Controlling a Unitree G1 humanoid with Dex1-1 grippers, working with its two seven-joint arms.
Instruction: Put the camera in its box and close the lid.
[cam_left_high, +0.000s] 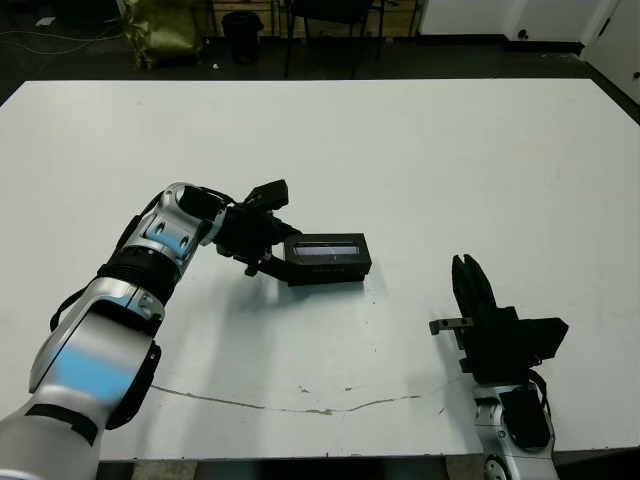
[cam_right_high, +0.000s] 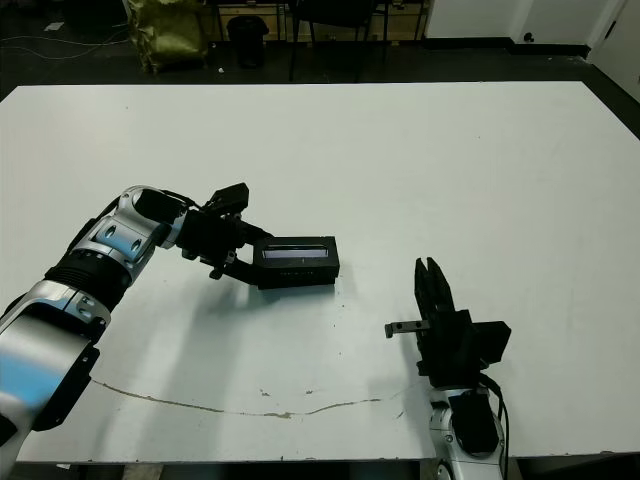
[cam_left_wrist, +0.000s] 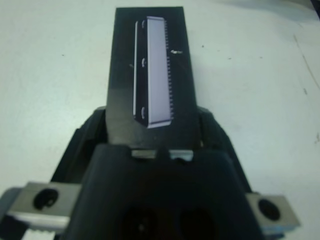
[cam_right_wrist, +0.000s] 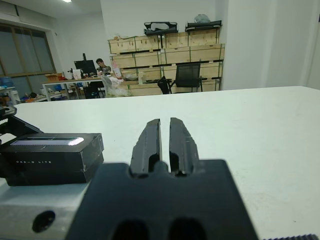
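Lid (cam_left_high: 327, 252) sits on the box (cam_left_high: 330, 270), closed, flat on the white table (cam_left_high: 400, 150), one short end clamped between the left gripper (cam_left_high: 272, 255) fingers. Right gripper (cam_left_high: 468, 285) well apart to its side, fingers pressed together, holding nothing, pointing away over table.

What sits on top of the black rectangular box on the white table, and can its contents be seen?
A shallow black lid with a silvery-grey strip covers the black rectangular box. The left claw grips one end. The contents are hidden, so no camera is visible.
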